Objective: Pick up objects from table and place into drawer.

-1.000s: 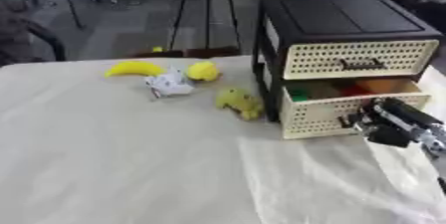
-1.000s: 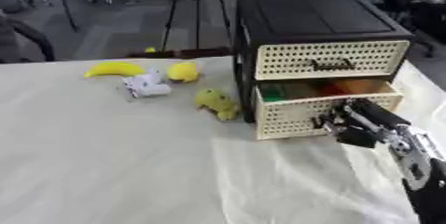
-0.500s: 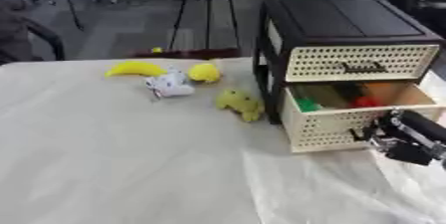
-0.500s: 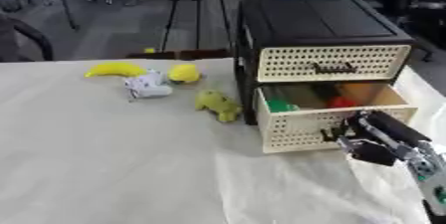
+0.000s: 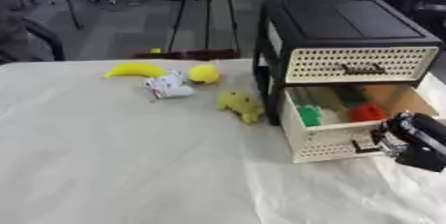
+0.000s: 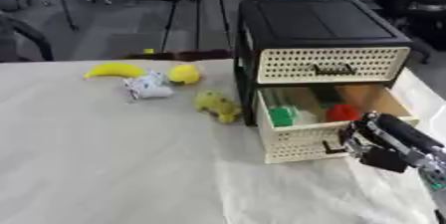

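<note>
A black drawer unit (image 5: 348, 24) with cream drawer fronts stands at the right of the table. Its lower drawer (image 5: 324, 141) is pulled out, with a green thing (image 5: 309, 115) and a red thing (image 5: 366, 112) inside. My right hand (image 6: 381, 144) is at the drawer front, fingers curled at its dark handle (image 6: 334, 148). On the cloth to the left lie a banana (image 5: 135, 70), a round yellow fruit (image 5: 204, 73), a small white object (image 5: 168, 86) and a yellow-green soft toy (image 5: 240, 104). My left hand does not show.
A white cloth (image 5: 122, 163) covers the table, wrinkled near the drawer unit. The upper drawer (image 5: 362, 63) is closed. Beyond the table's far edge are a tripod (image 5: 205, 4) and chair legs on a grey floor.
The lower drawer has slid out towards me, drawn by my right hand, and its contents now show. The things on the cloth have not moved.
</note>
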Controlling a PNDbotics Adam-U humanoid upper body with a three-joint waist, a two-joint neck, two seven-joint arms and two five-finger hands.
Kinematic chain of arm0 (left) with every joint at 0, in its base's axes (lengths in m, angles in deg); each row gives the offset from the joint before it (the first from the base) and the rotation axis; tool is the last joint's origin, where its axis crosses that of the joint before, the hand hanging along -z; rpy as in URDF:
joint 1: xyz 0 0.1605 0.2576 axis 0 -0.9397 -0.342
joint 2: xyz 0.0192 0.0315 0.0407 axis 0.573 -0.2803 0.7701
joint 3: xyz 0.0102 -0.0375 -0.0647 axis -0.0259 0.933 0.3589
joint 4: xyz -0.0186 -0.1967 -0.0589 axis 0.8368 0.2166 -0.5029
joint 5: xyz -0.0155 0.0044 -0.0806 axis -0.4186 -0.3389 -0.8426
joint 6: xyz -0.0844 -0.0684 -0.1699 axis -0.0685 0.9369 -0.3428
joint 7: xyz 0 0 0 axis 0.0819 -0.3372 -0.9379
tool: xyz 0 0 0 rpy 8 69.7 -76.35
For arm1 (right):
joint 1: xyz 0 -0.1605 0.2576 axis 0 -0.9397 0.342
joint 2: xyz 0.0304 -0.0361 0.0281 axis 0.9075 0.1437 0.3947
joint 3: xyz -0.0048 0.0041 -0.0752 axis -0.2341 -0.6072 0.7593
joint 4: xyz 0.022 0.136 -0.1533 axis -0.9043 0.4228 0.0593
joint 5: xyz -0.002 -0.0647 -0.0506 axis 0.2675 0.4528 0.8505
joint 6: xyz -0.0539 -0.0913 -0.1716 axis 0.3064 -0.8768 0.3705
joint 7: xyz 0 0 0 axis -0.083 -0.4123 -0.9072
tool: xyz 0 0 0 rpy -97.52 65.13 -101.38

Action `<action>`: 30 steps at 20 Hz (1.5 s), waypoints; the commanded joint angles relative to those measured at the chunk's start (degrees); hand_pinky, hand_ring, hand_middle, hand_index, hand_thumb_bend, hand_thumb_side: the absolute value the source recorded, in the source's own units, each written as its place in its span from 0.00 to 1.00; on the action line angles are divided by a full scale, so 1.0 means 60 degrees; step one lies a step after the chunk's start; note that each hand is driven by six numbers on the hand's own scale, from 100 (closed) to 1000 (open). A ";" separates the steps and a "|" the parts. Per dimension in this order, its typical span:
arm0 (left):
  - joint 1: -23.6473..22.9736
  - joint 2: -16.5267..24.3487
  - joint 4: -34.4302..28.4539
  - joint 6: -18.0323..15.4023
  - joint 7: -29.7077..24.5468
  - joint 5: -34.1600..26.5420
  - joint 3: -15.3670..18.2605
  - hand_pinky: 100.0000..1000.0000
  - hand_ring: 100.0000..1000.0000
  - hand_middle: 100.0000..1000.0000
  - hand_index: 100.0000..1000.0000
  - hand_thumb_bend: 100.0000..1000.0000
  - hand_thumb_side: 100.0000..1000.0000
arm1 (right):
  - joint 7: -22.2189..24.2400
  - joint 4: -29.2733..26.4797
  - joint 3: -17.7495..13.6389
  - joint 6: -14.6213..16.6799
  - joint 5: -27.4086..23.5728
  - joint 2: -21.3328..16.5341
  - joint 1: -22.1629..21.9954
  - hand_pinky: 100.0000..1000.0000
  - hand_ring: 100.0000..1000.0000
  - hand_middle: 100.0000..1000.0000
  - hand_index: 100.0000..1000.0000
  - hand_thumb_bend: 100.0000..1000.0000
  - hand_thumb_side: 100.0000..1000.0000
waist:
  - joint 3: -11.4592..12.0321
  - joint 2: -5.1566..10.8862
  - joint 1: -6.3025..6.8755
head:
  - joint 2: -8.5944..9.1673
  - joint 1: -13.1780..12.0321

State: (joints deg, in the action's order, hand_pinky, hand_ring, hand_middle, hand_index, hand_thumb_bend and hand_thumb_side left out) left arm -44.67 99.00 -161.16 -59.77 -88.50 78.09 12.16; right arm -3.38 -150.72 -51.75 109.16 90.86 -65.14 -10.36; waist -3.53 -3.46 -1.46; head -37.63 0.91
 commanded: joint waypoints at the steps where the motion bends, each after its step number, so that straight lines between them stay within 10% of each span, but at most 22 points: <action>1: 0.0059 0.0347 -0.0097 -0.0003 -0.0007 0.0033 0.0061 0.61 0.42 0.52 0.69 0.42 0.84 | 0.0058 -0.0408 -0.0177 -0.0059 -0.0176 -0.0393 -0.0113 0.00 0.00 0.01 0.49 0.00 0.93 | -0.0027 0.0066 -0.0001 | 0.0087 -0.0035; 12: 0.0484 0.0687 0.0114 -0.0117 -0.0352 0.0137 -0.0345 0.61 0.43 0.52 0.69 0.42 0.84 | -0.1022 -0.1118 -0.0703 -0.0381 -0.0515 -0.0198 -0.0399 0.00 0.08 0.23 0.62 0.00 0.83 | -0.0268 0.0085 0.0063 | 0.0106 -0.0158; 30: 0.4761 0.2334 0.4431 0.0166 -0.3021 0.2465 -0.2255 0.64 0.56 0.66 0.76 0.47 0.71 | -0.2082 -0.2032 -0.0513 -0.0507 -0.1588 -0.0126 0.0394 0.00 0.15 0.28 0.63 0.00 0.76 | -0.1864 -0.0491 0.0133 | 0.0624 -0.0732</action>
State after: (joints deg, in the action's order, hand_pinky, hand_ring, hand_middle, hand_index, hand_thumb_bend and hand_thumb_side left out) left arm -17.47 110.54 -135.85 -59.14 -105.59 91.62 -1.69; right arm -15.75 -161.51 -54.71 105.89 82.20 -64.90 -8.89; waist -15.02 -7.19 -0.64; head -34.79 -3.12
